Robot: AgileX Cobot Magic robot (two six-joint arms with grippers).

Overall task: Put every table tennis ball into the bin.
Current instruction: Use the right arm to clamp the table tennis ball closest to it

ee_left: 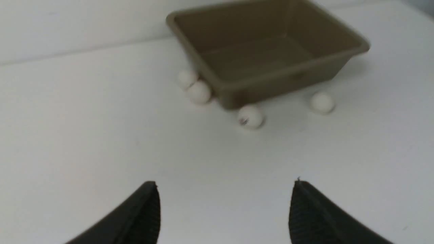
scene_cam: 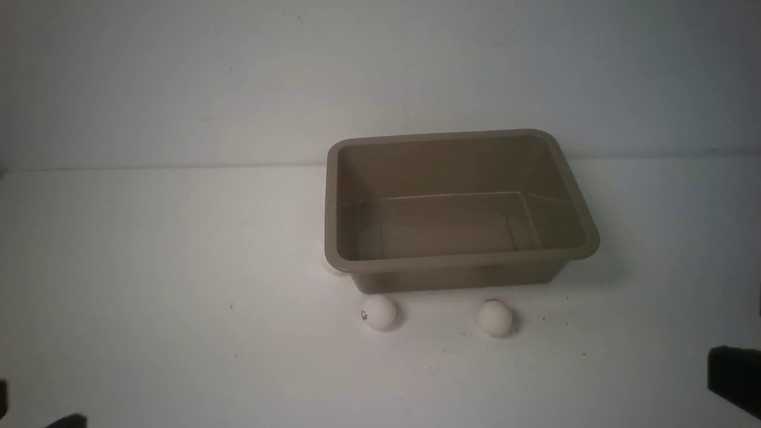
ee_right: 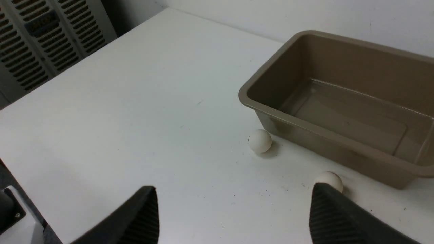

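Observation:
The taupe bin [scene_cam: 452, 263] stands empty on the white table, right of centre. Two white table tennis balls [scene_cam: 379, 311] [scene_cam: 494, 317] lie just in front of its near wall; the left one bears a small dark mark. In the left wrist view several balls show: two [ee_left: 186, 78] [ee_left: 199, 92] touching each other against the bin's [ee_left: 237, 88] left side, and two [ee_left: 250, 116] [ee_left: 321, 102] in front. My left gripper [ee_left: 224, 183] is open over bare table, well short of the balls. My right gripper [ee_right: 234, 187] is open too, one fingertip [ee_right: 325, 203] partly covering a ball [ee_right: 328, 179].
The white table [scene_cam: 178, 267] runs back to a pale wall [scene_cam: 238, 77]. Beyond the table's left edge stands a grey vented unit [ee_right: 40, 40]. The bin's rim [ee_right: 271, 105] rises above the balls.

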